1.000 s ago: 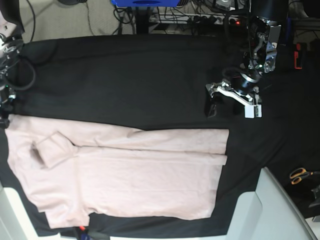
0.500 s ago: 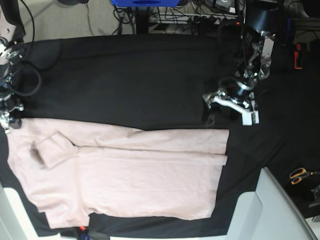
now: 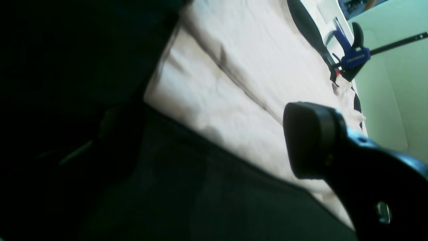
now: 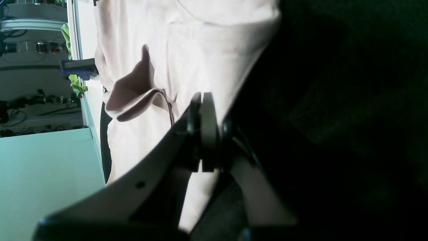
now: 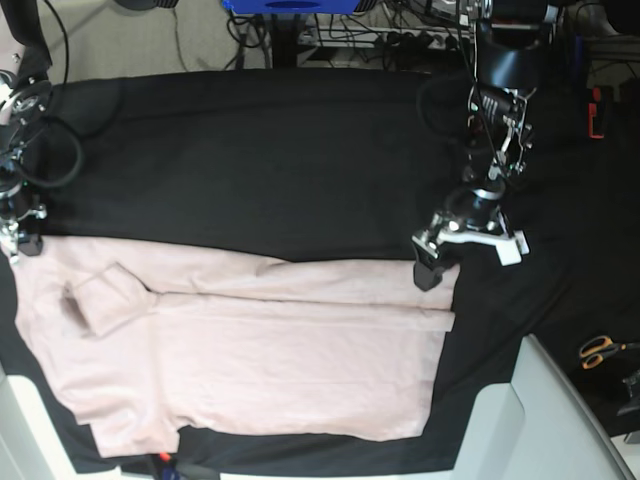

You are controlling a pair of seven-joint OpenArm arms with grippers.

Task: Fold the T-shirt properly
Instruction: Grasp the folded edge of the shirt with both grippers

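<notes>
The pale pink T-shirt [image 5: 250, 350] lies flat on the black cloth [image 5: 260, 160], its long sides folded in and one sleeve [image 5: 105, 295] turned over. My left gripper [image 5: 468, 255] hangs open at the shirt's far right corner, its dark finger [image 5: 425, 270] over the hem. In the left wrist view that finger's pad [image 3: 311, 140] hovers above the T-shirt [image 3: 254, 67]. My right gripper [image 5: 22, 240] sits at the shirt's far left corner. Its fingers [image 4: 204, 130] are shut on the edge of the T-shirt [image 4: 200, 50].
Orange-handled scissors [image 5: 598, 350] lie at the right edge. A white table corner [image 5: 540, 420] juts in at the bottom right. A blue clamp [image 3: 351, 58] grips the table's edge past the shirt. Cables and gear crowd the back.
My left gripper has come forward to the shirt's right corner, still open. My right gripper has stayed at the left corner and shut there.
</notes>
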